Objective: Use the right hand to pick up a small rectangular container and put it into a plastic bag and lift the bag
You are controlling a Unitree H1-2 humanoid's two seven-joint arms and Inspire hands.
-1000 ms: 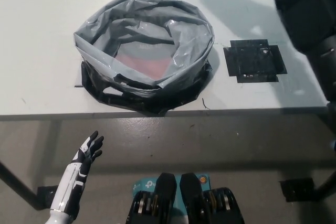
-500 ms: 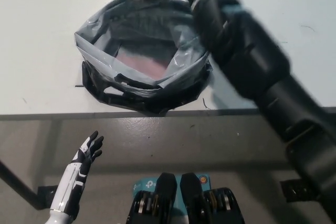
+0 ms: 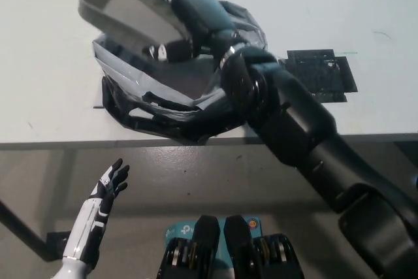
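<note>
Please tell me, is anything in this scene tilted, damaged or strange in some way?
The rectangular container in the right hand is tilted, one end raised, over the plastic bag; it is carried, not spilled. The bag's rim is crumpled. A black patch on the table looks scuffed. The left hand rests open below the table edge.

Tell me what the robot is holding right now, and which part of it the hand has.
The right hand grips the rectangular container by its right end, above the plastic bag. The left hand holds nothing.

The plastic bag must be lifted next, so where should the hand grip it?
Judging by its shape, grip the plastic bag at its upturned grey rim, coming from above. The near-left edge looks free, while the right hand with the container hangs over the far side.
</note>
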